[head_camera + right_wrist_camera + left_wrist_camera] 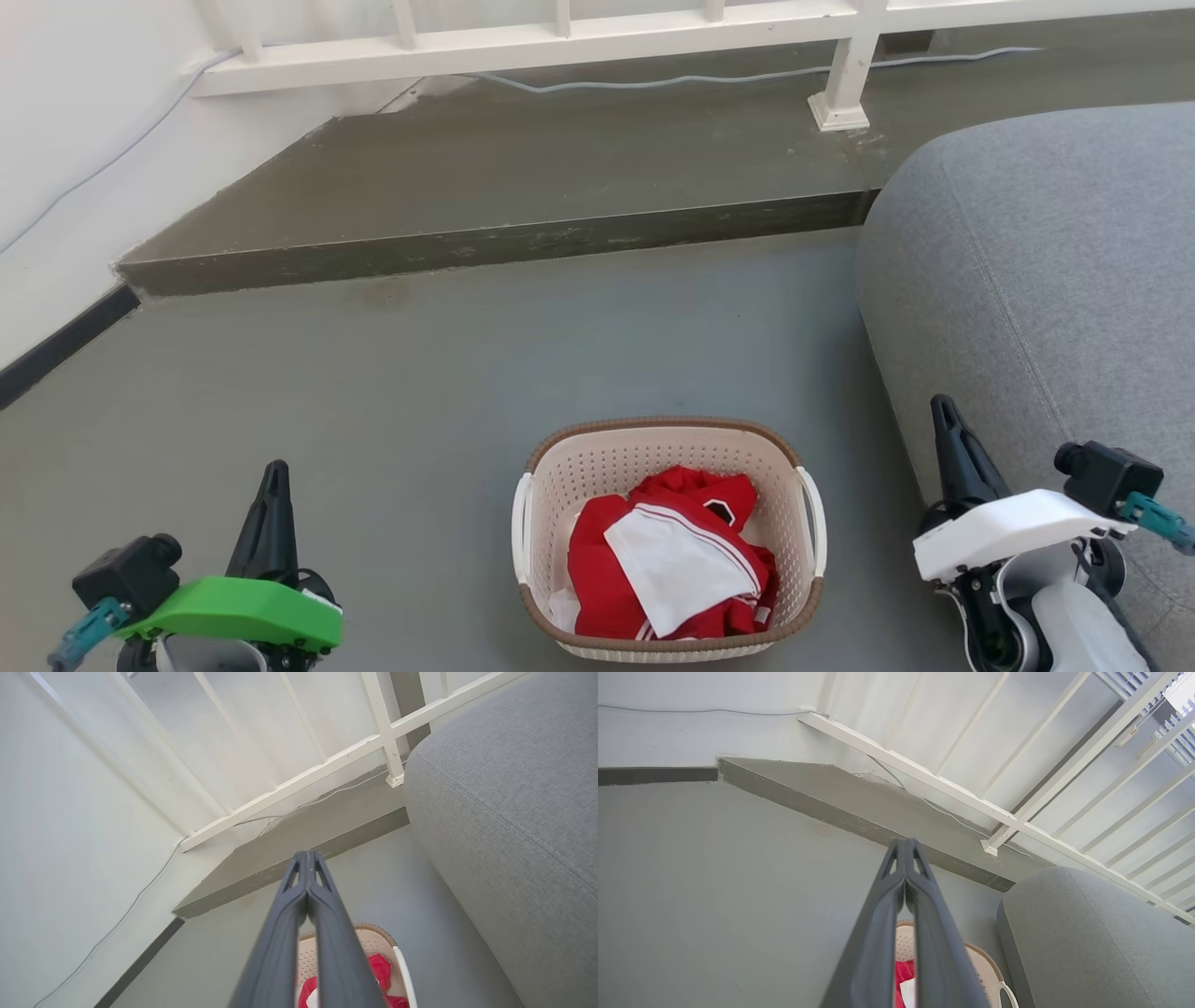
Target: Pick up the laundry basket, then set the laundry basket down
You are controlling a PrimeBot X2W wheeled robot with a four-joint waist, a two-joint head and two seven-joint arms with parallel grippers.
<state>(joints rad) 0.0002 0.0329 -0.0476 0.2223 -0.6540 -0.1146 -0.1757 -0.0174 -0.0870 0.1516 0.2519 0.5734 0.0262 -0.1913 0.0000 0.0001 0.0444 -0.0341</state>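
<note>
The laundry basket [597,476] stands on the grey floor at the bottom centre of the head view: cream perforated walls, brown rim, two white side handles, with red and white clothes [672,555] inside. My left gripper [274,478] is well to its left, shut and empty. To the basket's right, beside the sofa, my right gripper [943,411] is also shut and empty. Behind the closed fingers [920,914] of the left wrist view a part of the basket [978,963] peeks out. The basket [373,935] also shows behind the right wrist view's closed fingers [322,919].
A grey sofa [1046,280] bulges in close on the basket's right. Beyond the basket a raised concrete step [485,247] crosses the floor, carrying a white railing [560,42] and a thin cable [653,82]. A white wall with a dark skirting [56,345] runs along the left.
</note>
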